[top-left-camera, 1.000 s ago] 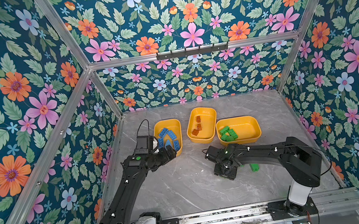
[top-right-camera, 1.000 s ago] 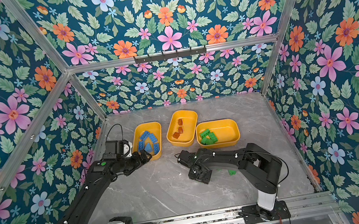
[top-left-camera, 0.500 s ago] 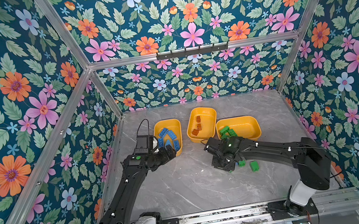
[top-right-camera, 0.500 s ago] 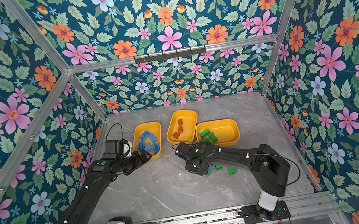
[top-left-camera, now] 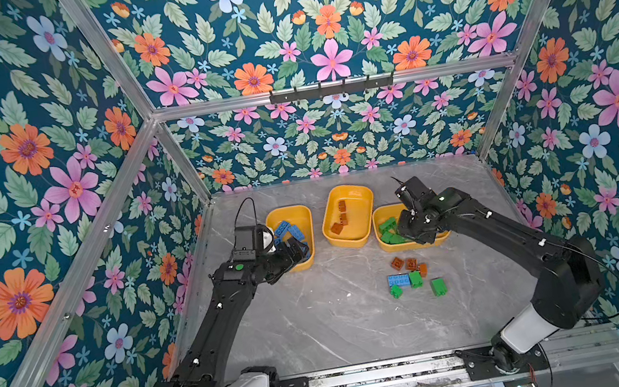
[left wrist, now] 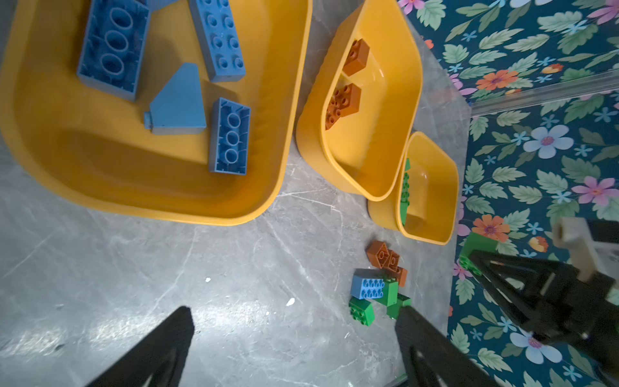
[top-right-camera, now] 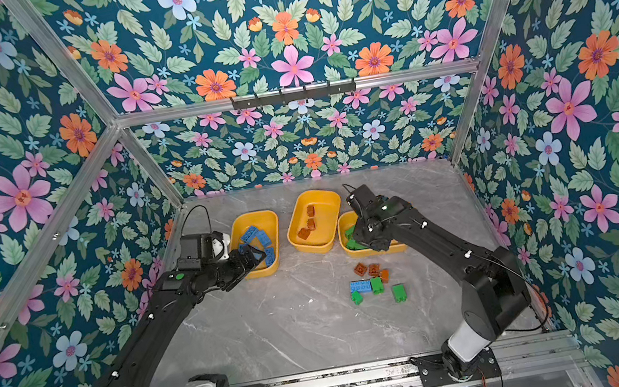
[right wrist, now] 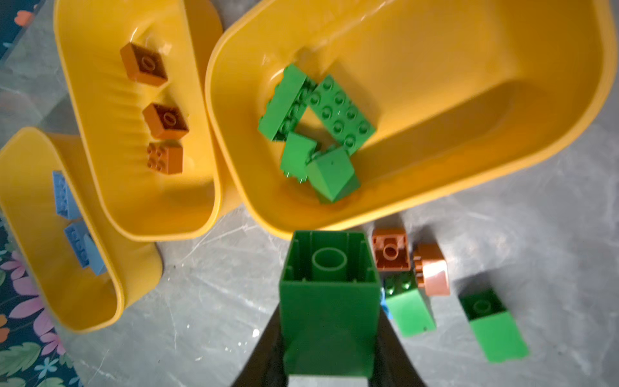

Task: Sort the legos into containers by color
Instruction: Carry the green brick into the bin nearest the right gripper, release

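Right wrist view: just clamped right claw [right wrist: 330,311] on green brick [right wrist: 330,264], hoisted it off tabletop pile [right wrist: 412,301] to rim of green tub [right wrist: 485,150], drop likely next; left claw [left wrist: 293,318] wide open, empty, by blue tub [left wrist: 134,187].

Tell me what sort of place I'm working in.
Probably an enclosed robot test cell, not a home: floral wall panels in an aluminium frame, a marble-look tabletop, and the left arm and right arm bolted to a front rail.

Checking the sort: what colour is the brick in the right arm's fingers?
Green. The right wrist view shows the brick best.
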Controlling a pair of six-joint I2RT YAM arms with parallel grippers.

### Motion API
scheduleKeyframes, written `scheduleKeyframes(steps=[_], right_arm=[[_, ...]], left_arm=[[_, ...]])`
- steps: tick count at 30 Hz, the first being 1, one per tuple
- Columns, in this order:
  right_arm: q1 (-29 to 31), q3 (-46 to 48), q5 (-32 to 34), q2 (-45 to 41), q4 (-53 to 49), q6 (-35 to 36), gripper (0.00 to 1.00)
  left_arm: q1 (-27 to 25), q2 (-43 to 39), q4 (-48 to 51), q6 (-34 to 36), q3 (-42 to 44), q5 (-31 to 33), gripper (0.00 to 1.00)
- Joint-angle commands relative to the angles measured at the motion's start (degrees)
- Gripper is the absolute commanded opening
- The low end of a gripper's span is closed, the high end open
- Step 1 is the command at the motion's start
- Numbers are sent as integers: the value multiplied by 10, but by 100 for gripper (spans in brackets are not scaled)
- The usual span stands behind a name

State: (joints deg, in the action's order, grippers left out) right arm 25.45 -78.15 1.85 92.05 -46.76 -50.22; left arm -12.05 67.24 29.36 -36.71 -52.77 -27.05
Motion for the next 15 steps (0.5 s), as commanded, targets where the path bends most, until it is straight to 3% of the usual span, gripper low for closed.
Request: scheduleKeyframes(steps=[1, 6, 15], right_arm=[[-38, -20, -22, 35, 10, 98, 21], [-70, -88, -40, 135, 0, 174, 24], [-76, -172, 24, 263, -20, 271, 31]], left_arm=[[-2, 1, -25, -17, -6, -15, 97], [-5, -1, -49, -37, 0, -27, 96], [-7, 1, -58, -48, -4, -32, 96]])
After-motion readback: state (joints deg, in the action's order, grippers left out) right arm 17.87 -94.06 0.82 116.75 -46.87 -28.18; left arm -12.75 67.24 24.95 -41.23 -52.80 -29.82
